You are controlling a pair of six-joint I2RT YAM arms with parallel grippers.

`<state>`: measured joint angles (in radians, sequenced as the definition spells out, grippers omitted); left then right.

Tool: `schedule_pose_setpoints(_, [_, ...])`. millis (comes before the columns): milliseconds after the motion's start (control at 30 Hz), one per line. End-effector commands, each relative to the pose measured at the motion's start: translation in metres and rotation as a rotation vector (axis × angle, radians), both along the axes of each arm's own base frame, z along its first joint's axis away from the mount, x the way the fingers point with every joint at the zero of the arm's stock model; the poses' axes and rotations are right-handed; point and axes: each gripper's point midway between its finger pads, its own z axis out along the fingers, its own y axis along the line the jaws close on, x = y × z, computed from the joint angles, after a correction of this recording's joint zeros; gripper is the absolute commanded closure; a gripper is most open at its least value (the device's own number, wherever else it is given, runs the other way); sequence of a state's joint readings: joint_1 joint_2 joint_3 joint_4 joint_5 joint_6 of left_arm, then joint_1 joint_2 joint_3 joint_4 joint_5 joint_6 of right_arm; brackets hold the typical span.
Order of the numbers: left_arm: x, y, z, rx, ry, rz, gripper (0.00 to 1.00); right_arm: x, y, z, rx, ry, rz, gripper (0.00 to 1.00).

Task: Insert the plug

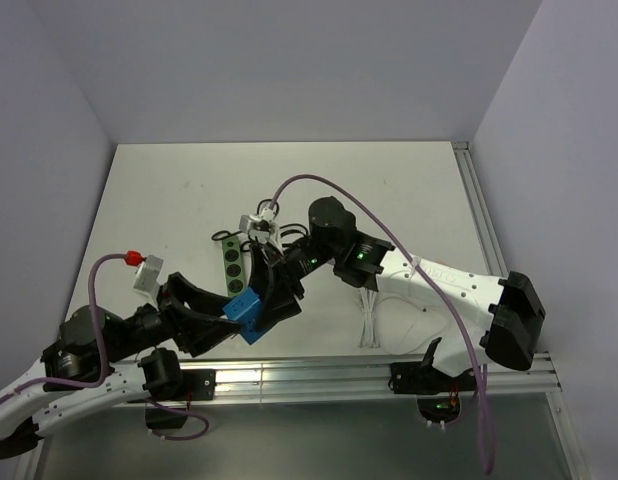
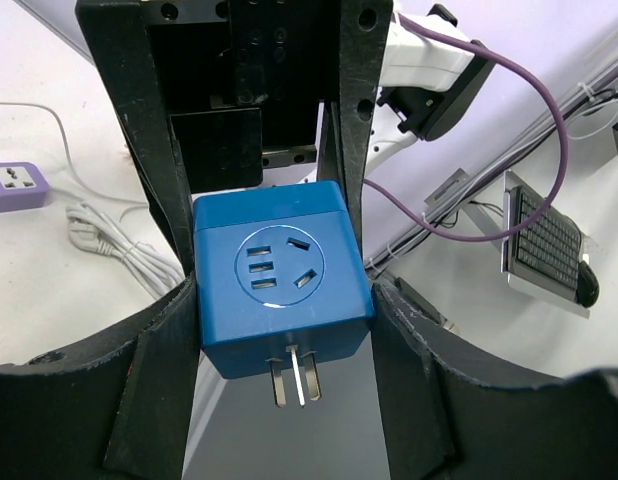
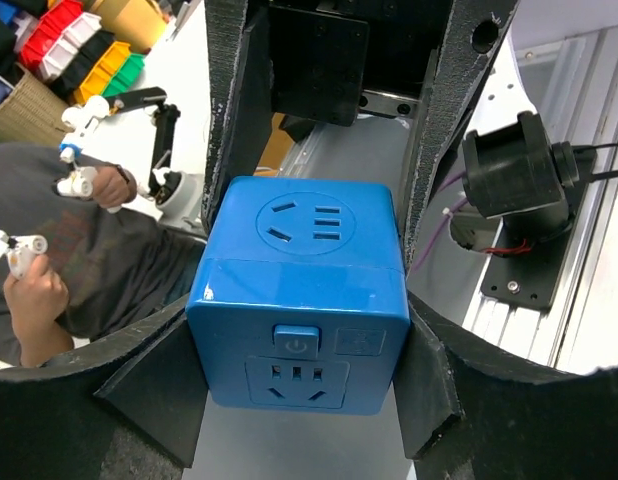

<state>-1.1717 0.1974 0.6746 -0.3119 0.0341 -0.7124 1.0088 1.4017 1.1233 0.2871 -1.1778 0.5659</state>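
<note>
The blue plug hangs above the table's near edge, just below the green power strip that lies flat on the table. My left gripper reaches it from the left and my right gripper from the right. In the left wrist view the plug sits between both fingers of my left gripper, its three metal prongs pointing out. In the right wrist view the plug is pressed between the fingers of my right gripper, switch face outward.
A white camera with a red cap sits on my left arm's wrist. A white cable bundle lies by the right arm. A purple strip and white cord show in the left wrist view. The metal rail runs along the near edge.
</note>
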Motion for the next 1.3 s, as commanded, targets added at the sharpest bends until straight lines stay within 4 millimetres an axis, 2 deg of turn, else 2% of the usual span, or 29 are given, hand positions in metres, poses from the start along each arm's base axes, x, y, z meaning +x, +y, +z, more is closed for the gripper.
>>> schedule_pose_setpoints(0, [0.013,-0.001,-0.003,0.015,0.038,0.067,1.00,-0.006,0.012,0.036,0.117,-0.108,0.008,0.92])
schedule_pose_setpoints(33, [0.026,0.002,-0.009,0.043,0.067,0.137,0.89,-0.002,0.013,0.022,0.034,-0.086,-0.015,1.00])
schedule_pose_setpoints(67, [0.032,0.005,-0.013,0.062,0.094,0.176,0.80,0.004,0.016,0.026,0.055,-0.148,-0.040,1.00])
schedule_pose_setpoints(100, [0.039,0.011,-0.022,0.101,0.147,0.232,0.66,0.013,0.020,0.012,-0.024,-0.140,-0.102,1.00])
schedule_pose_setpoints(167, [0.060,0.024,-0.032,0.137,0.203,0.375,0.54,0.025,0.023,0.009,-0.040,-0.208,-0.153,1.00])
schedule_pose_setpoints(200, [0.064,0.030,-0.033,0.134,0.237,0.418,0.45,0.031,0.025,0.003,-0.060,-0.223,-0.176,1.00])
schedule_pose_setpoints(233, [0.073,0.042,-0.042,0.160,0.257,0.501,0.42,0.042,0.027,-0.007,-0.115,-0.235,-0.237,1.00])
schedule_pose_setpoints(300, [0.079,0.053,-0.043,0.150,0.290,0.562,0.30,0.057,0.031,-0.015,-0.146,-0.289,-0.288,1.00])
schedule_pose_setpoints(333, [0.081,0.061,-0.047,0.161,0.302,0.598,0.18,0.068,0.031,-0.023,-0.187,-0.312,-0.338,1.00])
schedule_pose_setpoints(400, [0.087,0.075,-0.041,0.133,0.322,0.669,0.12,0.084,0.033,-0.035,-0.222,-0.367,-0.393,1.00])
schedule_pose_setpoints(500, [0.092,0.093,-0.041,0.129,0.347,0.749,0.10,0.100,0.035,-0.046,-0.275,-0.402,-0.449,1.00])
schedule_pose_setpoints(633, [0.097,0.117,-0.047,0.115,0.405,0.863,0.10,0.123,0.037,-0.052,-0.310,-0.437,-0.531,1.00])
schedule_pose_setpoints(667, [0.098,0.121,-0.048,0.097,0.427,0.883,0.11,0.133,0.038,-0.049,-0.312,-0.490,-0.562,1.00])
schedule_pose_setpoints(700, [0.099,0.125,-0.051,0.103,0.435,0.905,0.12,0.140,0.038,-0.064,-0.374,-0.503,-0.572,1.00])
schedule_pose_setpoints(733, [0.099,0.125,-0.053,0.103,0.443,0.907,0.13,0.147,0.038,-0.067,-0.402,-0.521,-0.587,1.00])
schedule_pose_setpoints(767, [0.100,0.123,-0.056,0.105,0.448,0.907,0.14,0.157,0.041,-0.059,-0.406,-0.556,-0.613,1.00])
schedule_pose_setpoints(800, [0.099,0.119,-0.059,0.107,0.455,0.899,0.17,0.171,0.038,-0.079,-0.504,-0.575,-0.652,1.00])
schedule_pose_setpoints(833, [0.100,0.116,-0.062,0.112,0.463,0.896,0.18,0.178,0.037,-0.082,-0.528,-0.602,-0.660,1.00])
schedule_pose_setpoints(867, [0.100,0.110,-0.070,0.132,0.473,0.888,0.19,0.187,0.040,-0.075,-0.532,-0.623,-0.682,1.00])
schedule_pose_setpoints(900, [0.100,0.108,-0.073,0.137,0.481,0.889,0.20,0.194,0.037,-0.093,-0.610,-0.637,-0.680,1.00])
schedule_pose_setpoints(933, [0.101,0.107,-0.079,0.160,0.490,0.902,0.21,0.199,0.038,-0.096,-0.633,-0.651,-0.693,1.00])
schedule_pose_setpoints(967, [0.102,0.106,-0.084,0.165,0.511,0.913,0.21,0.207,0.039,-0.090,-0.639,-0.660,-0.721,1.00])
schedule_pose_setpoints(1000, [0.103,0.105,-0.089,0.176,0.520,0.920,0.21,0.212,0.037,-0.100,-0.685,-0.656,-0.730,1.00])
schedule_pose_setpoints(1100, [0.106,0.091,-0.106,0.222,0.529,0.918,0.21,0.224,0.036,-0.097,-0.687,-0.577,-0.783,1.00])
schedule_pose_setpoints(1133, [0.108,0.086,-0.112,0.244,0.528,0.919,0.21,0.217,0.040,-0.094,-0.656,-0.511,-0.754,1.00])
schedule_pose_setpoints(1167, [0.109,0.081,-0.116,0.248,0.529,0.917,0.21,0.215,0.037,-0.100,-0.657,-0.477,-0.739,1.00])
schedule_pose_setpoints(1200, [0.111,0.078,-0.117,0.255,0.522,0.916,0.20,0.217,0.036,-0.090,-0.616,-0.464,-0.745,1.00])
schedule_pose_setpoints(1233, [0.112,0.074,-0.118,0.268,0.511,0.912,0.20,0.207,0.035,-0.099,-0.619,-0.404,-0.714,1.00])
schedule_pose_setpoints(1267, [0.114,0.068,-0.113,0.264,0.485,0.895,0.19,0.201,0.034,-0.098,-0.604,-0.389,-0.696,1.00])
